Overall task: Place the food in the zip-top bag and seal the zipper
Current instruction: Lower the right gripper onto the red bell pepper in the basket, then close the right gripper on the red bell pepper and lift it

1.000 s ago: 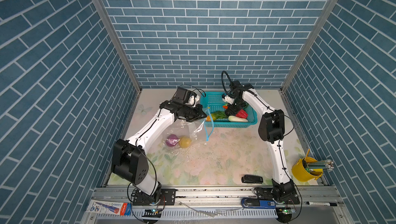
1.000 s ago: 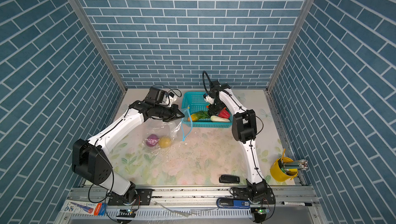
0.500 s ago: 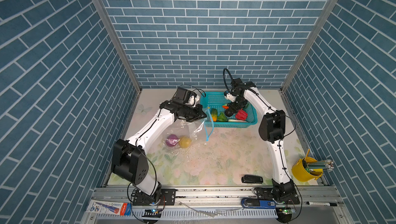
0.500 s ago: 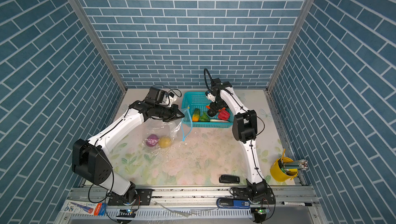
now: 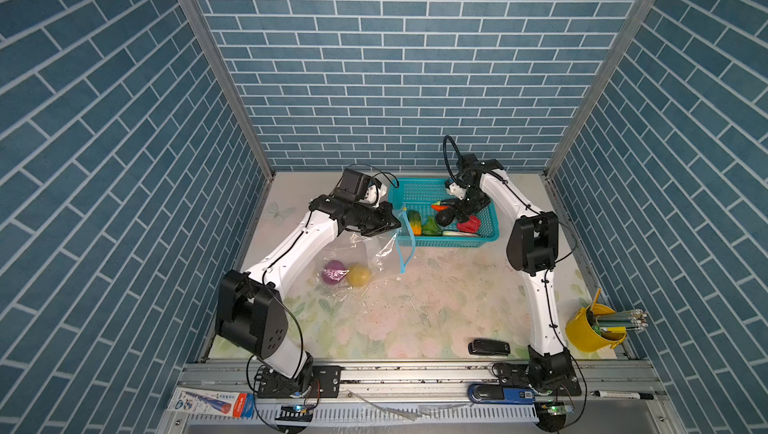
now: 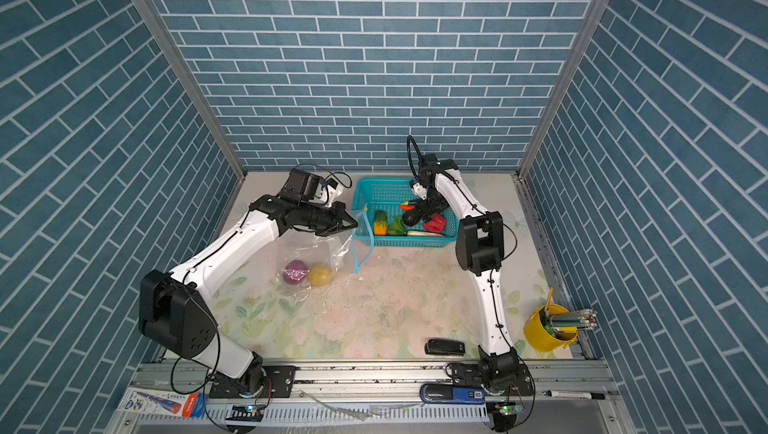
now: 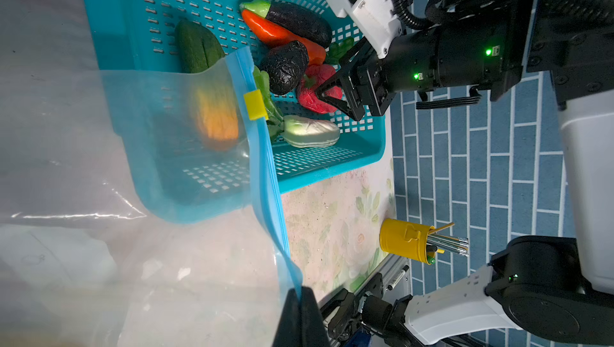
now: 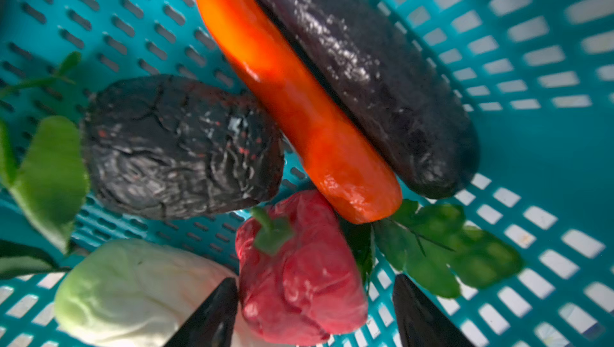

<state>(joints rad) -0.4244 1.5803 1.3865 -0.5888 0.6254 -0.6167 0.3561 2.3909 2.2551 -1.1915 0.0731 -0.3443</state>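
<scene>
Right wrist view first: shows right pincer [image 8: 315,312] spread wide down in teal basket [image 8: 548,162], jaws flanking red piece [image 8: 299,279], not clamped on it. Reads as lining up a pick (judgement only). Shows orange carrot [image 8: 292,112], dark eggplant [image 8: 365,73], white piece [image 8: 133,289] and leafy greens [image 8: 448,252] crowded close round red piece, all inside basket. Suggests a risk of snagging a neighbour on closing.

Left wrist view: shows left pincer [image 7: 299,312] pinched shut on zip-top bag [image 7: 166,229] right at zipper [image 7: 262,156], just outside basket's corner. Puts yellow slider tab [image 7: 255,106] on the strip, in front of basket wall. Probably holds mouth up and turned toward basket so each piece travels a short way (floppy plastic would sag shut otherwise).

Both top views: place purple onion [image 5: 333,273] and yellow potato [image 5: 359,275] inside bag, touching each other, on counter [image 5: 436,307] near basket, on left arm's side of it. Leaves remaining food in basket, zipper not sealed. Counts as early in the loading.
</scene>
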